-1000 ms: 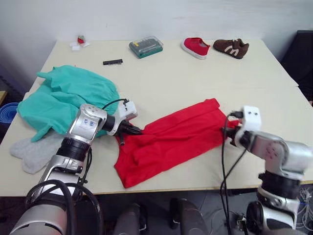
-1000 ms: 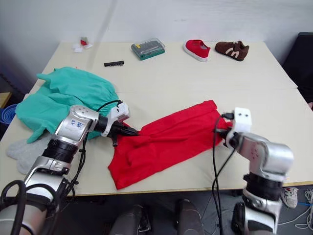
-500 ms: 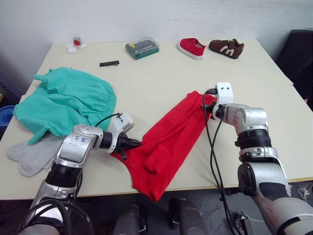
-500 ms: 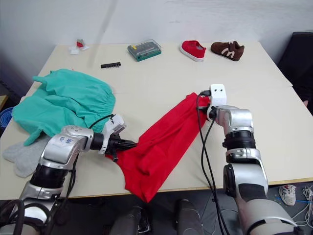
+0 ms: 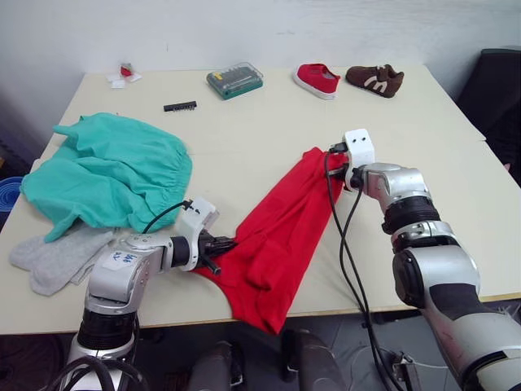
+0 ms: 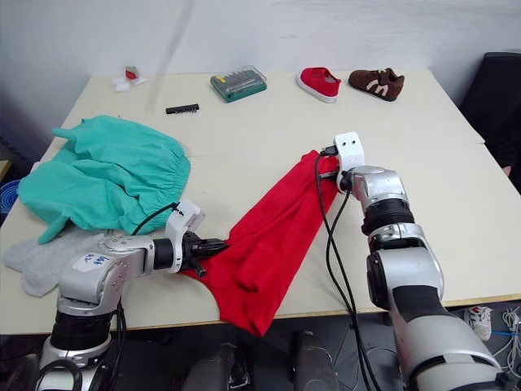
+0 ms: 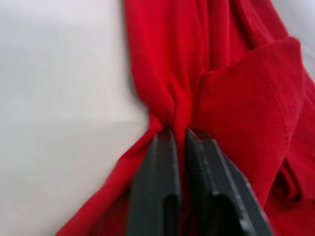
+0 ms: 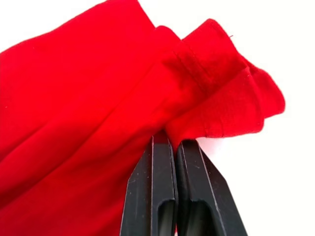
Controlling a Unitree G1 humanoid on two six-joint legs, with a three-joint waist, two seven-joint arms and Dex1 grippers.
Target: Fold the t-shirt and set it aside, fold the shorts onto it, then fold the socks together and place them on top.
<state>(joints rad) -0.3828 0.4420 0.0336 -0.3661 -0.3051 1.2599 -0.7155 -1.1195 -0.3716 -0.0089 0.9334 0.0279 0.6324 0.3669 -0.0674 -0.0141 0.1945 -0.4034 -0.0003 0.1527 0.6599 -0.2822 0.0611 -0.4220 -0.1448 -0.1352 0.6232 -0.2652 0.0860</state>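
A: What's different from a second ago?

B: Nearest us, the left gripper point(image 5: 218, 247) has drawn back toward the worktop's point(image 5: 456, 163) near edge, its jaws clenched on a bunched fold of the t-shirt point(image 5: 277, 236). The right gripper point(image 5: 335, 174) has swung from about 4 o'clock in to the centre, jaws likewise pinched shut on a hemmed edge of the shirt.

A: And the shirt itself?

B: It was a broad slab slanting across the front. Now it's a narrower band running from roughly 7 o'clock, where its tail droops over the near edge, up to the middle of the worktop. I'd judge that as the fabric gathered lengthwise, a fold begun but untidy.

A: So the task is early?

B: Yes. The shirt still needs squaring and setting aside. The socks point(image 5: 57, 257) lie untouched at about 8 o'clock, the shorts point(image 5: 110, 171) heaped just beyond them at 9.

A: Anything farther back?

B: A black bit strip point(image 5: 181, 106) at 11 o'clock, a green-cased screwdriver bit set point(image 5: 234, 80), then a red shoe point(image 5: 318, 80) and a brown shoe point(image 5: 374, 79) along the far edge. None of them has moved.
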